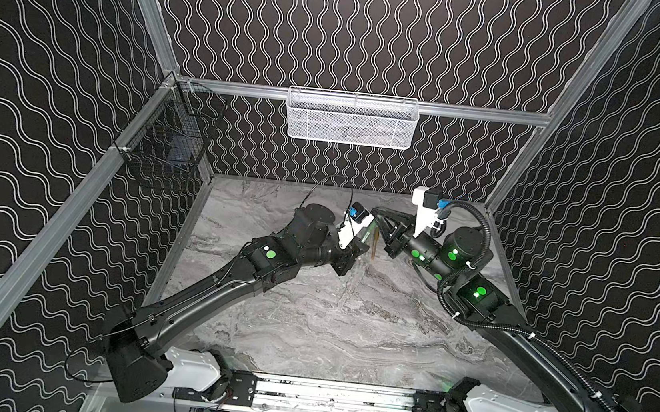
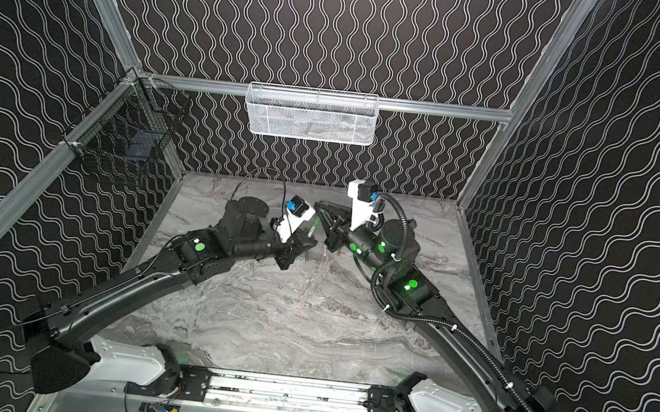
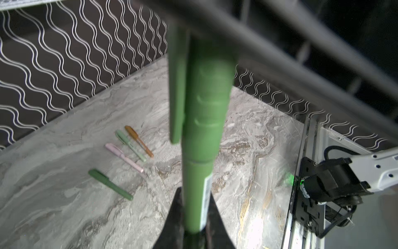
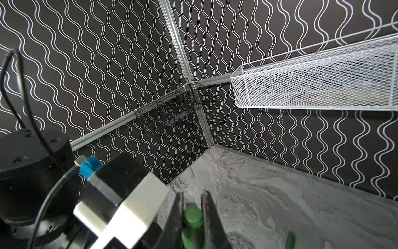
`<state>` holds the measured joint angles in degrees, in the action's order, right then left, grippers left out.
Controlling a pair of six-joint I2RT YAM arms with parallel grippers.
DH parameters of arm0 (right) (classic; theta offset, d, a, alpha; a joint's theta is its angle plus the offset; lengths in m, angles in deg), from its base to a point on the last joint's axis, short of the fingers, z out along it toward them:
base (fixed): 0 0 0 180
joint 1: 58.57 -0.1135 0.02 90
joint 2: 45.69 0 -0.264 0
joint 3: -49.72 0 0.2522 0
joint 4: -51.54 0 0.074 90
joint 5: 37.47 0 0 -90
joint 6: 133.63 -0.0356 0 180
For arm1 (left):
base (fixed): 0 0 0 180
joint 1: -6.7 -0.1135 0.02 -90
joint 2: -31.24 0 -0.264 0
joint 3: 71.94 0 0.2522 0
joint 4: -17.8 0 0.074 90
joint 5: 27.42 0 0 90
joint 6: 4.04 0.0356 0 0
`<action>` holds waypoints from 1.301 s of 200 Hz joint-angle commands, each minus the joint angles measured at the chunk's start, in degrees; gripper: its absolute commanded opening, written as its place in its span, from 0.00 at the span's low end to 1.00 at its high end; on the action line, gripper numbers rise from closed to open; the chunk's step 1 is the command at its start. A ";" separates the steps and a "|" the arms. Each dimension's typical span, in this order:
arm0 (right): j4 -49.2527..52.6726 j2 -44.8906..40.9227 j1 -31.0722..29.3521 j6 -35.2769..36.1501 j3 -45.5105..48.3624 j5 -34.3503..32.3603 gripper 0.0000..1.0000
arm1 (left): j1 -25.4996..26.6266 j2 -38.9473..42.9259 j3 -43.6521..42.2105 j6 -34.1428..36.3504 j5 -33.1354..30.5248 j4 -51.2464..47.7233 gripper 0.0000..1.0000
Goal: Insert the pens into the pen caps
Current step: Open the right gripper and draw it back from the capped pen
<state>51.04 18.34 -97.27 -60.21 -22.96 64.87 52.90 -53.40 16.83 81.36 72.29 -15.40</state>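
White mesh basket (image 1: 349,127), black wire basket (image 1: 168,138), marbled tabletop (image 1: 329,319).

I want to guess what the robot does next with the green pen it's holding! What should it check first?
1. Left gripper shut on the held dark green pen: ok.
2. Right gripper shut on its cap: ok.
3. Cap pushed down to the barrel, seam closed in the left wrist view: ok.
4. Orange-brown pen, pale green pen, pink pen and second dark green pen lie capped on the table: ok.
5. No loose caps left: cannot tell, arms hide some table.
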 commanded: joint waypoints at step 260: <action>8.80 -1.06 2.50 -1.45 5.44 11.49 0.09 | -4.42 4.22 -12.62 -14.42 4.08 56.59 0.00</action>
<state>46.86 16.59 -94.54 -63.55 -18.76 69.28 50.05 -50.65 4.28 73.97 84.64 4.84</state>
